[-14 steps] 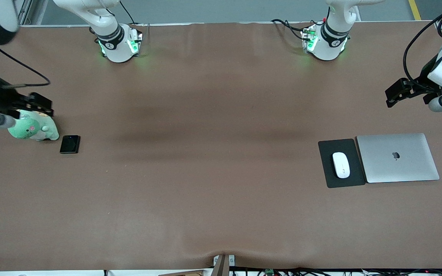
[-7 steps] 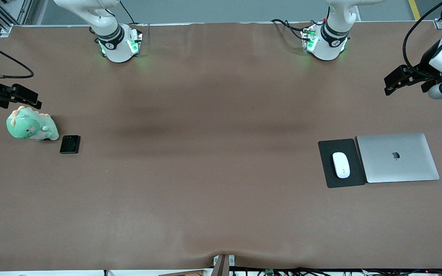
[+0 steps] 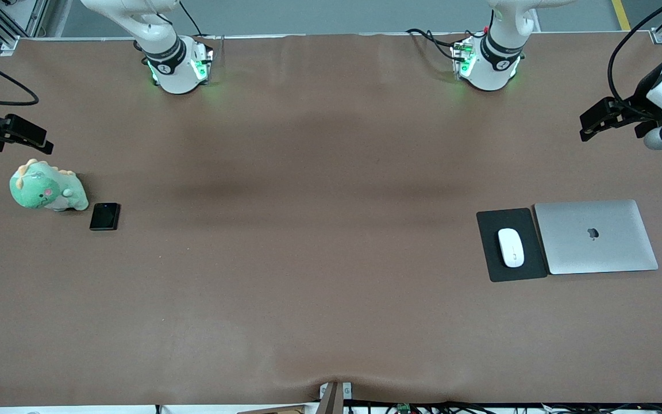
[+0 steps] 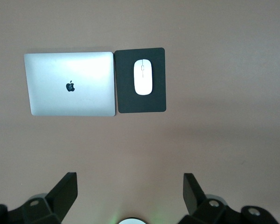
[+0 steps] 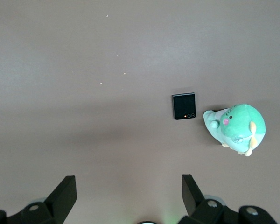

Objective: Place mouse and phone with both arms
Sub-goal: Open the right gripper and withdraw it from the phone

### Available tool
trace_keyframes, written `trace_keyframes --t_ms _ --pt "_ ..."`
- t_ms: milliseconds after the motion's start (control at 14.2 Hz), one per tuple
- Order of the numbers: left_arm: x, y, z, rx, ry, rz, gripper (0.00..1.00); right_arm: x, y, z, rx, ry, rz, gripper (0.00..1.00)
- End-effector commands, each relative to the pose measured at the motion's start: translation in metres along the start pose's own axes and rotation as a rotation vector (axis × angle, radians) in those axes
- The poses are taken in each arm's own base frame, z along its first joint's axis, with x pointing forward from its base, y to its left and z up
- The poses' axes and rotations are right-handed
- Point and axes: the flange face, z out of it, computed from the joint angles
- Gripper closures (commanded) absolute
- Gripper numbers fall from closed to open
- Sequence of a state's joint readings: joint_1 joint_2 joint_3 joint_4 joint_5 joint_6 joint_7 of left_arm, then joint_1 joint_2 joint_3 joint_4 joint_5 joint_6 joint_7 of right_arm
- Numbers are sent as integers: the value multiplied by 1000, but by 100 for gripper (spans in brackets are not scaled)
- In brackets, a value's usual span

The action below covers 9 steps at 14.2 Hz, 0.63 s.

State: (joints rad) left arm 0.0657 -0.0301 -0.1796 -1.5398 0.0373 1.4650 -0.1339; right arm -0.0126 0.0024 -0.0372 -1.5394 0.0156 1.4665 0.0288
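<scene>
The white mouse (image 3: 511,247) lies on a black mouse pad (image 3: 489,227) at the left arm's end of the table. It also shows in the left wrist view (image 4: 143,77). The black phone (image 3: 104,216) lies flat on the table at the right arm's end and also shows in the right wrist view (image 5: 184,106). My left gripper (image 3: 589,127) (image 4: 130,186) is open and empty, up in the air above the table's end, apart from the mouse. My right gripper (image 3: 35,138) is open and empty, high over the table's edge near the phone (image 5: 129,186).
A closed silver laptop (image 3: 595,236) lies beside the mouse pad (image 4: 126,93), toward the table's end. A green plush dinosaur (image 3: 46,192) stands beside the phone, toward the table's end; it also shows in the right wrist view (image 5: 235,128). Brown cloth covers the table.
My right gripper has moved off the plush dinosaur, up and toward the table's edge. My left gripper has shifted slightly upward. The mouse and the phone have not moved.
</scene>
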Motion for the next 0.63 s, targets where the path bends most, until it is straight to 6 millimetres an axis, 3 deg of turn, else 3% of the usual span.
trace_keyframes --t_ms 0,563 --pt "-4 -3 -3 -23 -9 21 0 -8 1 -3 -17 -2 9 0" --pt "3 -3 -9 -38 5 19 0 -8 -2 -1 -3 -18 21 0"
